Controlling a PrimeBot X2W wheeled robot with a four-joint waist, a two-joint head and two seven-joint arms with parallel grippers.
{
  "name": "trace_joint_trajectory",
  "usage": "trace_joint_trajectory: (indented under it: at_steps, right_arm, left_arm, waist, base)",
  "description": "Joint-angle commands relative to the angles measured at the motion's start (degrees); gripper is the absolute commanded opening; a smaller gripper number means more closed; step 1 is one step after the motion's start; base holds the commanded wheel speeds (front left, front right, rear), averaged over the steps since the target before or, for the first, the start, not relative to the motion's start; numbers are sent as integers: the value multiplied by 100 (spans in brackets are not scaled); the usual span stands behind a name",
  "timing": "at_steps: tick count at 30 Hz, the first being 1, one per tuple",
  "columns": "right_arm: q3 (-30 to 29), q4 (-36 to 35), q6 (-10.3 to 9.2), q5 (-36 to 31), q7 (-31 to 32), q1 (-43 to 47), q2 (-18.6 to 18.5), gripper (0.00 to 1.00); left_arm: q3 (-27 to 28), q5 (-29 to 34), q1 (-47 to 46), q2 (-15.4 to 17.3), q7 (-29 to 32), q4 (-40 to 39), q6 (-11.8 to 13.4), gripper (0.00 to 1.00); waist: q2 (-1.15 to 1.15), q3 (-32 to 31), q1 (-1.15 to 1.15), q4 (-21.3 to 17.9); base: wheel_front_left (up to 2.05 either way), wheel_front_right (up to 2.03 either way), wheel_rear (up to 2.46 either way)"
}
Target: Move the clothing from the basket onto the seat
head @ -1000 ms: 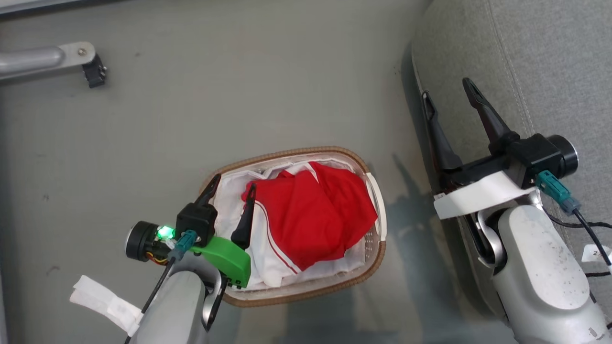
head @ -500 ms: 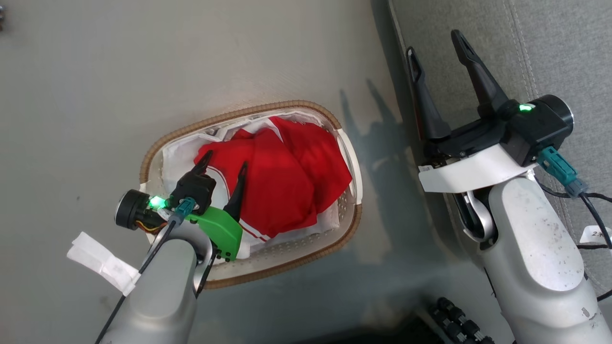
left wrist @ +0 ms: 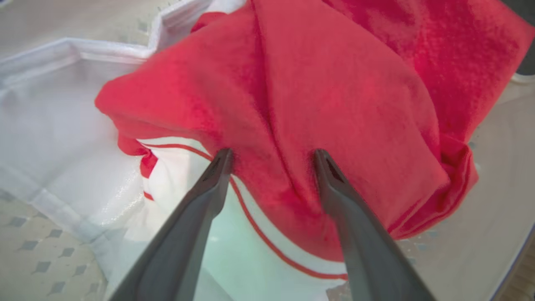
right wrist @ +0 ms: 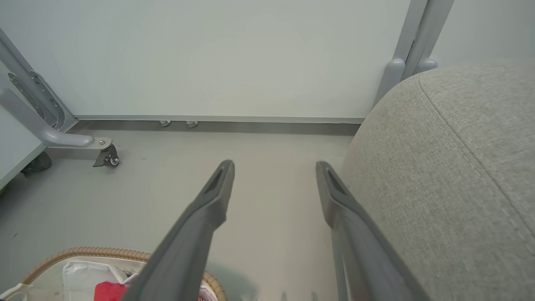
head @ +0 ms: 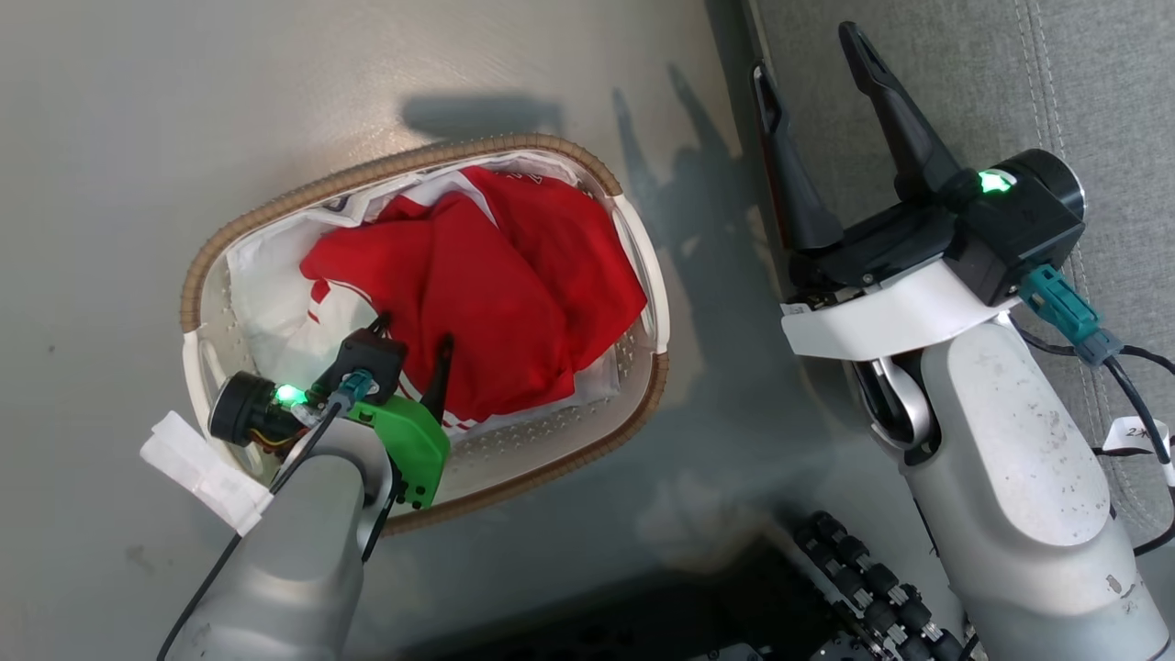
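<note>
clothing [head: 486,275]: bright red sports garments with white stripes and trim, crumpled in one heap, lying inside the basket on its white liner | basket [head: 275,206]: oval, white perforated plastic, brown woven rim, upright on the floor, near the seat | seat [head: 1111,92]: grey fabric cushion, rounded edge, stitched seams

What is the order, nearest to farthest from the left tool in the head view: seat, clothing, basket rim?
1. The clothing: right at the left tool's tips, just ahead.
2. The basket rim: ringing the clothing on every side.
3. The seat: farthest, off right beyond the rim.
</note>
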Motion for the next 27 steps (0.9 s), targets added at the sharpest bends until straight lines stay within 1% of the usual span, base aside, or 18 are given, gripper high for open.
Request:
trace_joint_trajectory:
  at_steps: [1, 6, 12, 16, 23, 24, 26, 27]
  right_arm:
    - [10, -30, -6, 31, -24, -80, 0, 100]
    - [26, -20, -6, 49, -24, -111, 3, 100]
    - [35, -57, -6, 84, -25, -157, 17, 100]
    - [52, -56, -6, 93, -24, -194, 28, 100]
    - [96, -16, -6, 130, -24, -218, 47, 100]
    - [103, -3, -6, 138, -25, -219, 50, 100]
    - [100, 31, -6, 141, -24, -208, 51, 100]
    - [95, 50, -6, 145, -25, -201, 53, 100]
  left_arm:
    - [-5, -27, -174, 15, -6, 28, -17, 100]
    - [-97, -130, -321, -20, -5, 96, -17, 100]
    - [-394, -371, -534, -51, -5, 168, -17, 100]
    - [-668, -773, -646, -104, -5, 352, -17, 100]
    - [-1237, -1778, -860, -139, 15, 717, -17, 100]
    - [-1364, -1932, -857, -153, 42, 687, -17, 90]
    - [-1579, -2168, -907, -136, 39, 684, -17, 0]
    - [-1663, -2276, -910, -117, 36, 669, -17, 0]
  waist:
    - [0, 85, -1, -37]
    - [0, 206, -1, -37]
    - [0, 379, -1, -84]
    - [0, 451, -1, -120]
    - [0, 501, -1, -167]
    - [0, 492, -1, -175]
    - [0, 458, -1, -162]
    - [0, 431, -1, -154]
  base:
    - [0, 0, 0]
    - [0, 0, 0]
    - [0, 0, 0]
    - [0, 0, 0]
    - [0, 0, 0]
    - [0, 0, 0]
    - [0, 0, 0]
    - [0, 0, 0]
